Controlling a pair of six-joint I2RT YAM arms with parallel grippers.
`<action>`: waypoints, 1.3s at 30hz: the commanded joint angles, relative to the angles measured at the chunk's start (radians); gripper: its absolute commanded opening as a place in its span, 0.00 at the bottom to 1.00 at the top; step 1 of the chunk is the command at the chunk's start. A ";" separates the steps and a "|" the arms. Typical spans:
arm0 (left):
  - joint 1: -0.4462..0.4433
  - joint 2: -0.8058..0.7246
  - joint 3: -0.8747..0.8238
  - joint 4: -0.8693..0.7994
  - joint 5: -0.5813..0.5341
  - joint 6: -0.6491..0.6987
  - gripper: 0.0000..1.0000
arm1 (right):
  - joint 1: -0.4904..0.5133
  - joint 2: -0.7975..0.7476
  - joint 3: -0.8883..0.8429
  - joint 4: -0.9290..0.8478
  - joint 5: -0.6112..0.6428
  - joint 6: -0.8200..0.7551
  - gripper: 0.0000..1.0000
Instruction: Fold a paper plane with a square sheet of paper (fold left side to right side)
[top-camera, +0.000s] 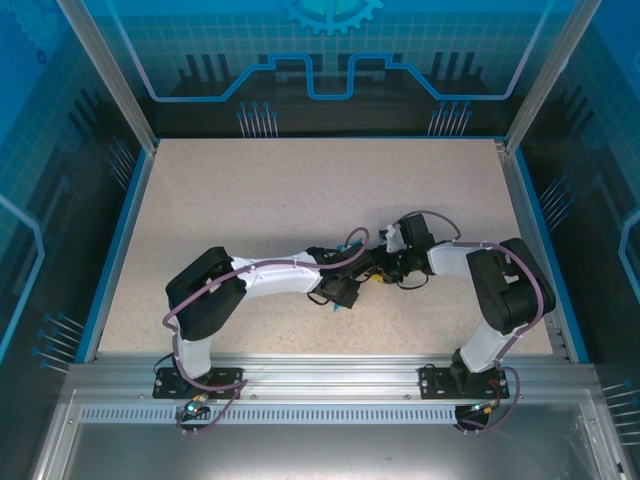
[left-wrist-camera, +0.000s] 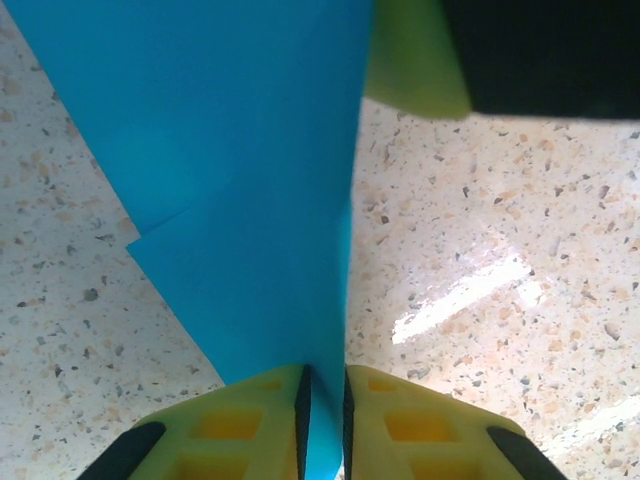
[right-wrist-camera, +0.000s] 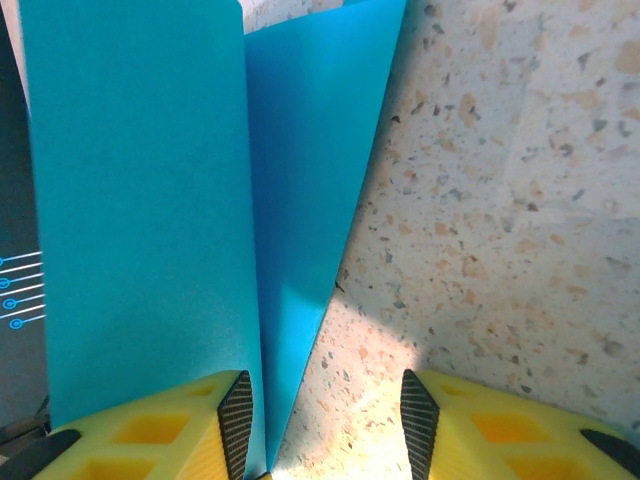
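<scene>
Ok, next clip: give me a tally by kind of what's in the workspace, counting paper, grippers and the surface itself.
Thin cyan-blue folded paper sheet: 1
Two-finger grippers with yellow-green fingers: 2 (left gripper, right gripper)
Speckled beige tabletop: 1
Total: 4

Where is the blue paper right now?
Near the middle of the table, where both arms meet: the blue paper is between the left gripper's slightly open fingers and lies alongside the open right gripper.
</scene>
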 joint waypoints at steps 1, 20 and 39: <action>-0.007 -0.006 0.026 -0.042 -0.034 -0.012 0.23 | 0.015 0.026 -0.001 -0.016 0.017 0.001 0.47; -0.009 0.007 0.033 -0.064 -0.052 0.015 0.27 | 0.015 0.029 0.001 -0.016 0.015 0.003 0.47; 0.042 -0.022 -0.065 0.089 0.122 0.003 0.17 | -0.001 -0.004 -0.008 -0.037 -0.001 -0.026 0.47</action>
